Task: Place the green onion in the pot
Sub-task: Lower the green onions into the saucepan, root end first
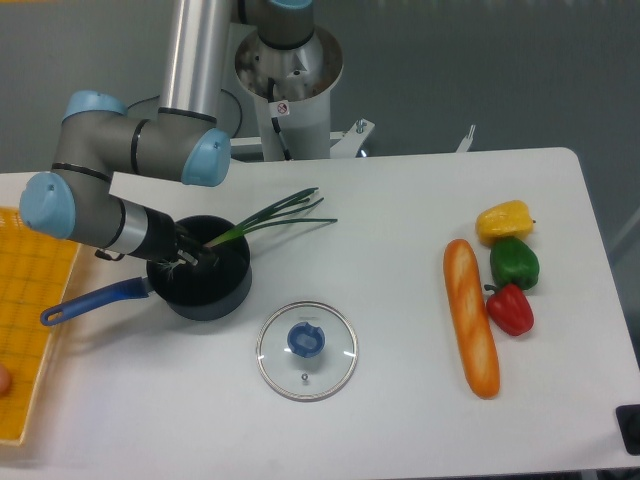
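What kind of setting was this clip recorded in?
Most likely a robotics lab set up as a mock kitchen: an arm on a pedestal at a plain white table, a pot, a glass lid, and what look like toy peppers and bread.

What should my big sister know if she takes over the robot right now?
Pincer: down over the pot's opening, at the root end of the green onion. I cannot tell whether it is open or shut.
Green onion: root end is inside the pot; the leaves lean over the rim and stick out to the right above the table.
Pot: on the table, blue handle pointing left. The glass lid lies beside it, off the pot.
Done: the onion has reached the pot.
Left: probably let go if it is gripped, then lift the arm clear. The leaves are longer than the pot, so they may stay hanging out.
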